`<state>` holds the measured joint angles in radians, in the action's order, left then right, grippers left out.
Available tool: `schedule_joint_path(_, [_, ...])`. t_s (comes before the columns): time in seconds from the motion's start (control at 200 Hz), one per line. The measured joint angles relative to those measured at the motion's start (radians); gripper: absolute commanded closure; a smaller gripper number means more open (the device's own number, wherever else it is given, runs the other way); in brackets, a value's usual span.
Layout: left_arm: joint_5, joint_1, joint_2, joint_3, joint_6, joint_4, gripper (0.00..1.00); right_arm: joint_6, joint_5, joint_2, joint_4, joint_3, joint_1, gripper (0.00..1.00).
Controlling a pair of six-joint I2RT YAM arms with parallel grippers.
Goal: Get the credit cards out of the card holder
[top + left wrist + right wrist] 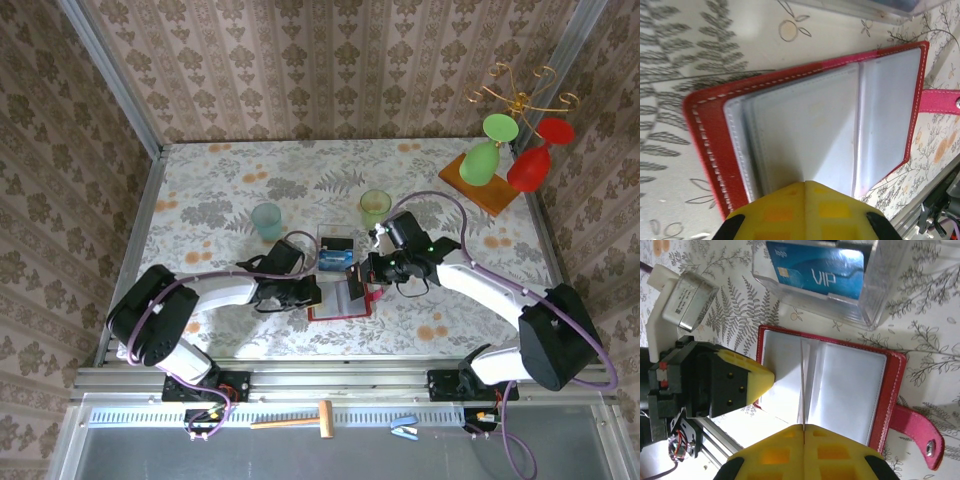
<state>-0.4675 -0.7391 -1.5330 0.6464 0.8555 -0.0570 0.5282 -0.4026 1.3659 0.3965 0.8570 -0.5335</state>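
My left gripper [807, 189] has its yellow fingers pressed together. Their tip rests on the pale grey inner pocket of the card holder [715, 135], near the holder's left edge. The red holder lies open and flat on the floral table [215, 180], between my two wrists. Its strap with the snap [916, 432] is flung out to one side.

My right gripper [803, 432] is also closed. A dark card stands edge-on out of the seam between its fingers, over the middle fold. The pockets on either side of it show plain grey-white.

Just beyond the holder stands a clear plastic box [880, 295]. A bright blue credit card [820, 267] marked VIP leans upright inside it. Farther back on the table are a teal cup [267, 220] and a green cup [375, 207], both upright. I cannot make out what is in either.
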Motion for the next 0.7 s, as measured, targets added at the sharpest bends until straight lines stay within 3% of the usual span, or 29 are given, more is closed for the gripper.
schedule_joint_path(0.35, [-0.019,0.043,0.068,-0.007,-0.034,-0.022,0.9,-0.292,0.079,0.03,0.139,0.171,0.001,1.0])
schedule_joint_path(0.7, [-0.019,0.101,0.087,-0.007,-0.041,-0.026,0.88,-0.792,0.082,0.202,0.323,0.428,0.001,1.0])
